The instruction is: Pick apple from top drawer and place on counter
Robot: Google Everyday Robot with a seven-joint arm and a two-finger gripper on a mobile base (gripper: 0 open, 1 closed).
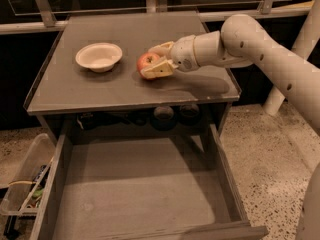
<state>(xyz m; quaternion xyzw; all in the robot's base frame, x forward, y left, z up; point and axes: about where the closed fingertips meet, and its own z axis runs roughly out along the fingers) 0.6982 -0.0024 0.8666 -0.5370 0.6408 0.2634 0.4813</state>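
The red apple (147, 62) sits low on the grey-brown counter (135, 29), right of centre about midway back. My gripper (150, 61) reaches in from the right and is opening around the apple, with one pale finger (161, 48) behind it and the other (159, 70) in front. The apple seems to touch or sit just above the counter surface. The top drawer (135, 184) is pulled fully open below the counter and its flat grey bottom shows nothing in it.
A white bowl (99, 56) stands on the counter left of the apple. A clear plastic bin (22, 181) with wires and small items sits on the floor left of the drawer. A white post (292, 59) stands at the right.
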